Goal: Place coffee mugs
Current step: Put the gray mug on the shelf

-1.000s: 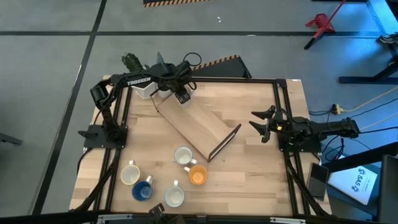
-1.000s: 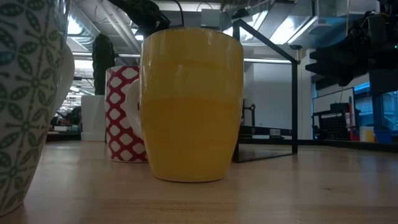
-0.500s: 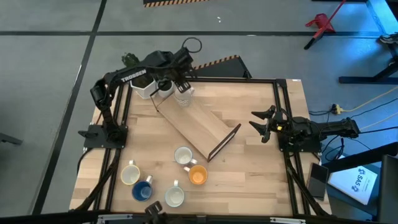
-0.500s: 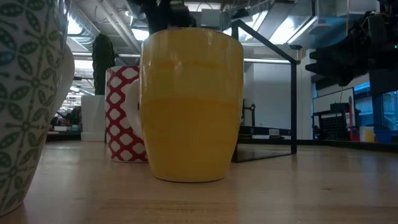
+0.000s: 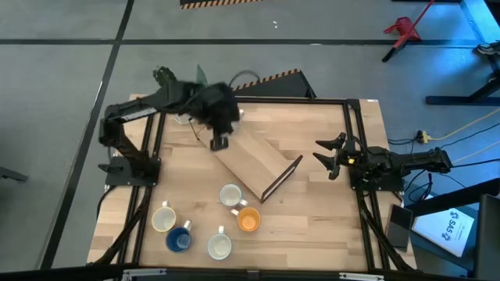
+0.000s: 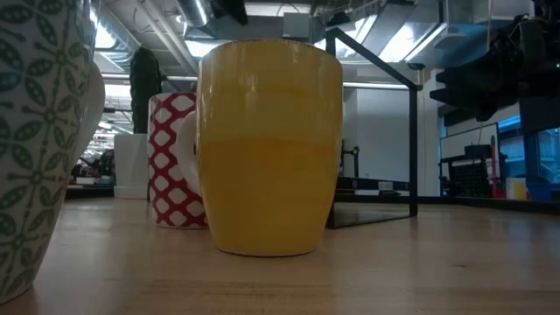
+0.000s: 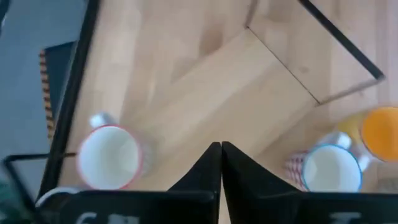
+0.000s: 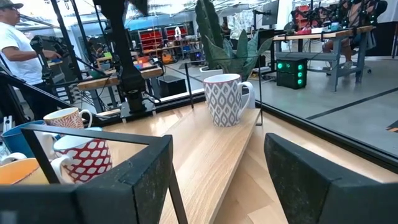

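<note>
A wooden tray (image 5: 254, 164) with a black handle frame (image 5: 283, 178) lies slantwise at mid-table. One white, grey-patterned mug (image 8: 227, 99) stands on the tray's far end, also visible as the mug (image 7: 109, 155) in the left wrist view. Several more mugs stand on the table near the front: a white one (image 5: 230, 195), an orange one (image 5: 248, 221), a cream one (image 5: 162, 218), a blue one (image 5: 180, 239) and another white one (image 5: 219, 247). My left gripper (image 7: 221, 155) hovers shut above the tray's far part, holding nothing. My right gripper (image 8: 217, 186) waits open at the table's right edge.
Green plants in white pots (image 5: 166, 76) stand at the far left corner, partly behind my left arm. Black frame rails (image 5: 351, 140) run along the table's sides. Bare wood (image 5: 312, 226) lies between the tray and the near right corner.
My left gripper has drawn up and away from the mug on the tray's far end, then swung toward the table's near edge, and is now over the tray. The mug stays standing where it was.
</note>
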Controlling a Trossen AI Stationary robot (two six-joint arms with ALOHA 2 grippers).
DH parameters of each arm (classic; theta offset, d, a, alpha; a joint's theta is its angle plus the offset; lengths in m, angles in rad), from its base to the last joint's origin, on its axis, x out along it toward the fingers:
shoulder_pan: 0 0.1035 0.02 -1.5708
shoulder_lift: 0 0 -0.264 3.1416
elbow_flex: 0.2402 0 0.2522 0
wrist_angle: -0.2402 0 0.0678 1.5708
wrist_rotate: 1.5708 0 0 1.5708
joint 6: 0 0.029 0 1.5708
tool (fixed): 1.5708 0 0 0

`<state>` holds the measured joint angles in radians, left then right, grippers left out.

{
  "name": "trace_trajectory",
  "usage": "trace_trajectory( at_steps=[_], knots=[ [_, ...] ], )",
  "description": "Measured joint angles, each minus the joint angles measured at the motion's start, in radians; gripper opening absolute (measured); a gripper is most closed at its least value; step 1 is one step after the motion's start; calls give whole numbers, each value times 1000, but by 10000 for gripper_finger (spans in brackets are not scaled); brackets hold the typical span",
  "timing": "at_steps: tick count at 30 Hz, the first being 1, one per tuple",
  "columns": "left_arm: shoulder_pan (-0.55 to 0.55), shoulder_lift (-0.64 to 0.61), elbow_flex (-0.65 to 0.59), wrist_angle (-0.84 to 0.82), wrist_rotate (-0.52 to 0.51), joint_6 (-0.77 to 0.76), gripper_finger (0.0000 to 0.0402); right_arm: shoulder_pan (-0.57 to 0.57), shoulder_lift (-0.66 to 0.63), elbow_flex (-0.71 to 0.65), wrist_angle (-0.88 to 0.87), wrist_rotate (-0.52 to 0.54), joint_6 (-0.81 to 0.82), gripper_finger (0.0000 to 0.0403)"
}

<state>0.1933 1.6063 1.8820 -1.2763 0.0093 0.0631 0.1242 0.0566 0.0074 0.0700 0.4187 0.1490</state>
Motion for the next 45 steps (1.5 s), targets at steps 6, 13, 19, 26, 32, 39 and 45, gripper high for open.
trace_trajectory(
  at_steps=[6,13,19,26,32,39,45],
  knots=[
    [-30,-50,-335,184,-4,-13,1,0,0,0,0,0,-1,241],
    [29,-53,-579,373,-119,26,0,0,0,0,-1,-9,-1,241],
    [96,-54,-672,516,-120,19,0,0,0,0,-1,-10,-2,241],
    [152,-54,-694,564,-137,3,0,0,0,0,-1,-11,-3,241],
    [201,-54,-694,569,-150,1,0,0,0,0,-1,-11,-18,241],
    [247,-54,-694,584,-184,-1,0,0,0,0,-1,-11,-21,241],
    [250,-57,-694,551,-169,-32,0,0,0,0,-1,-11,-21,241]
  ],
)
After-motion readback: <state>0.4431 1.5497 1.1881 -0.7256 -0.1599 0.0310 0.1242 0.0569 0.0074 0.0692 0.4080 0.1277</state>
